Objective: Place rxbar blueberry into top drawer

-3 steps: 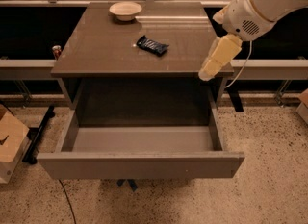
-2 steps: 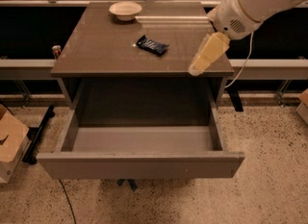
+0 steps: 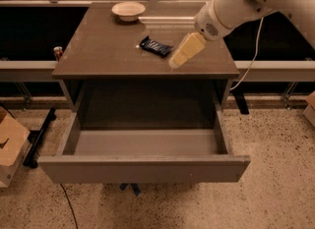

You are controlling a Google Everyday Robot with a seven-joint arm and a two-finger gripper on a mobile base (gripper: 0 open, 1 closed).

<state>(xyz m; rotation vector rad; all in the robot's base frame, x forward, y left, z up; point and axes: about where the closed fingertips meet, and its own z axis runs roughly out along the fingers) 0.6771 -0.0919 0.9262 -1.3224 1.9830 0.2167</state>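
The rxbar blueberry (image 3: 156, 46) lies flat on the grey-brown cabinet top (image 3: 108, 51), a dark blue wrapper near the middle. My gripper (image 3: 178, 61) hangs over the cabinet top just right of the bar and a little nearer the front edge, apart from it. The top drawer (image 3: 142, 166) is pulled out wide below the cabinet top, and I see nothing inside it.
A white bowl (image 3: 128, 10) stands at the back of the cabinet top. A small can (image 3: 58, 52) sits on the ledge left of the cabinet. A cardboard box (image 3: 10, 144) stands on the floor at the left. My arm's cable (image 3: 251, 56) hangs at the right.
My gripper has moved left across the cabinet top toward the bar. The bar, the bowl and the drawer have not moved.
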